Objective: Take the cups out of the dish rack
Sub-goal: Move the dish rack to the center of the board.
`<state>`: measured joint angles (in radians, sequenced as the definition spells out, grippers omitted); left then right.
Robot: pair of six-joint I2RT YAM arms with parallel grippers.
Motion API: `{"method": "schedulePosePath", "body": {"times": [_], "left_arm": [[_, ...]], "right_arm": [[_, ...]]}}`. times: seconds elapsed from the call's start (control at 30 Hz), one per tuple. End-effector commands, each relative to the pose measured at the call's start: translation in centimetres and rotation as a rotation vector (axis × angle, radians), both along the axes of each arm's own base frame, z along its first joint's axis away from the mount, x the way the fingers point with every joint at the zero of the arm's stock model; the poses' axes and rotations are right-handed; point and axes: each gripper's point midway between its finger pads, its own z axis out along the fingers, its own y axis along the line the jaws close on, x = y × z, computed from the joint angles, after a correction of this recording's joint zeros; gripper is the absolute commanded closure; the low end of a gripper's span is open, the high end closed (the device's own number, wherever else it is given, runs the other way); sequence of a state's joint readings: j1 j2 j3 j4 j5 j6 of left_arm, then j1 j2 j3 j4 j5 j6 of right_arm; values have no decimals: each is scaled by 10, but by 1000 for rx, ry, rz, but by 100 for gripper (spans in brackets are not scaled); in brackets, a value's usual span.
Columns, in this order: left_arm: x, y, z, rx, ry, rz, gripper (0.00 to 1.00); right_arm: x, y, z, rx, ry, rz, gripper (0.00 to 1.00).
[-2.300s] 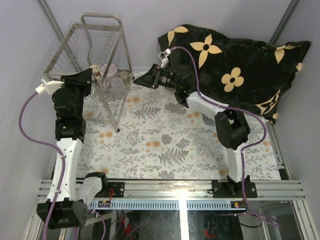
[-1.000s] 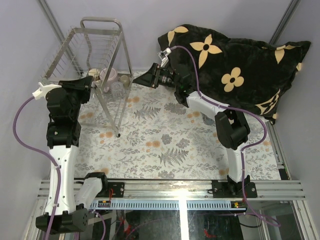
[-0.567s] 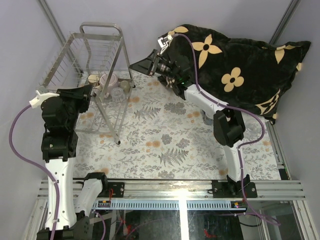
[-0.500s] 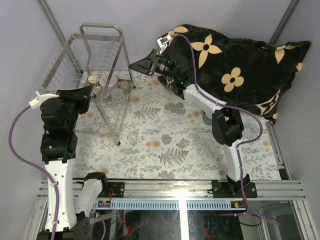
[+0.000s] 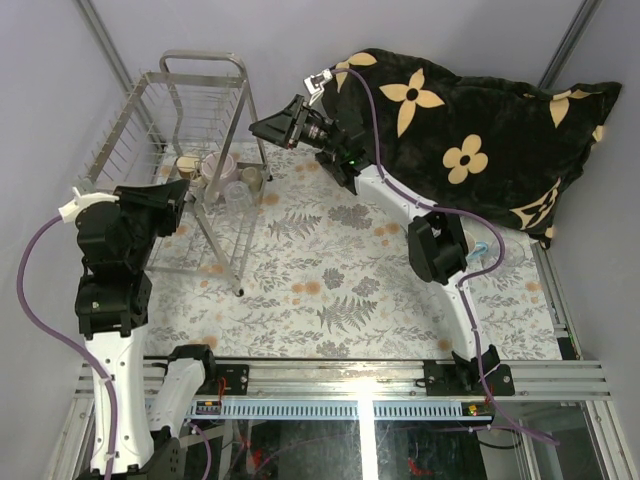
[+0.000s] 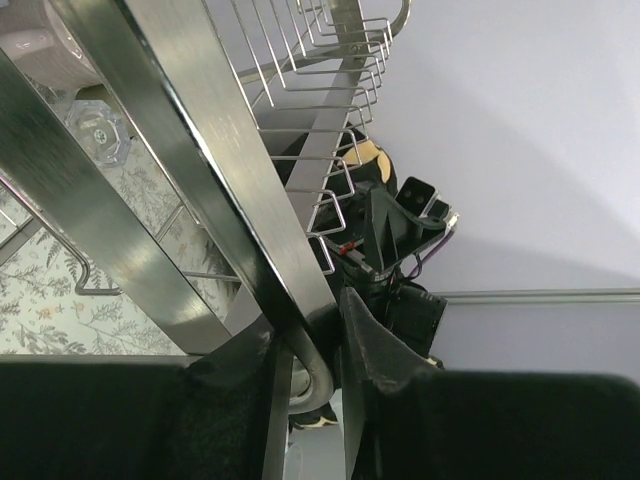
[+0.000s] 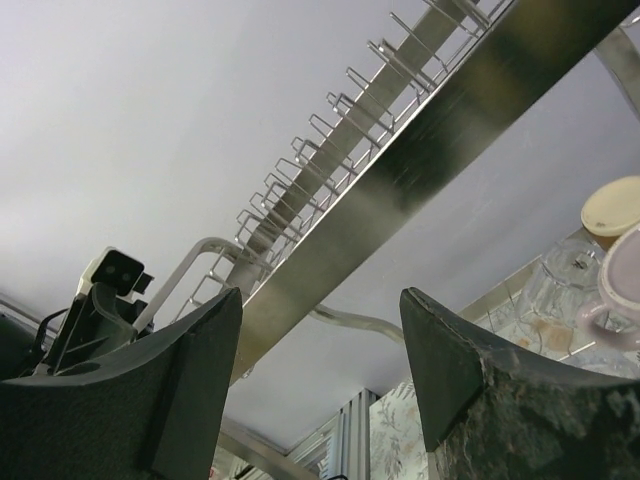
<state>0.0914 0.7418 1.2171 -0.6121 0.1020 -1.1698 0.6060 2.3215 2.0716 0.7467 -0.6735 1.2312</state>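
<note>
The dish rack (image 5: 200, 95) stands at the far left, a shiny wire frame. My left gripper (image 5: 181, 194) is shut on its near frame tube (image 6: 210, 190), which runs between the fingers (image 6: 375, 345). Low in the rack are a pale lilac-pink mug (image 5: 218, 165), a clear glass (image 5: 237, 193) and a cream-and-brown cup (image 5: 186, 163). My right gripper (image 5: 262, 127) is open beside the rack's right top rail (image 7: 450, 110), which crosses just beyond its fingertips (image 7: 225, 310). The mug (image 7: 622, 290), glass (image 7: 565, 285) and a cream cup (image 7: 615, 205) show past the right finger.
A large black pillow (image 5: 470, 130) with cream flowers fills the far right. A floral cloth (image 5: 340, 270) covers the table. Grey walls close in behind and left of the rack. The arm bases sit on the rail (image 5: 350, 375) at the near edge.
The left arm has drawn back toward the near left with the rack's tube in its grip, shifting the rack. The right gripper has swung left and up to the rack's right rail.
</note>
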Motion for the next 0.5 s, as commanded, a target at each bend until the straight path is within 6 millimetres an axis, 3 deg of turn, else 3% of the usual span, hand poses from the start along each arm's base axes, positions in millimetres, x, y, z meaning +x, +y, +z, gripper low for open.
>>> {"method": "schedulePosePath", "body": {"times": [0.0, 0.2, 0.47], "left_arm": [[-49, -24, 92, 157, -330, -126, 100], [-66, -27, 95, 158, -341, -135, 100], [-74, -30, 92, 159, -327, -150, 100]], "right_arm": [[-14, 11, 33, 76, -49, 25, 28], [-18, 25, 32, 87, -41, 41, 28], [-25, 40, 27, 98, -38, 49, 27]]}}
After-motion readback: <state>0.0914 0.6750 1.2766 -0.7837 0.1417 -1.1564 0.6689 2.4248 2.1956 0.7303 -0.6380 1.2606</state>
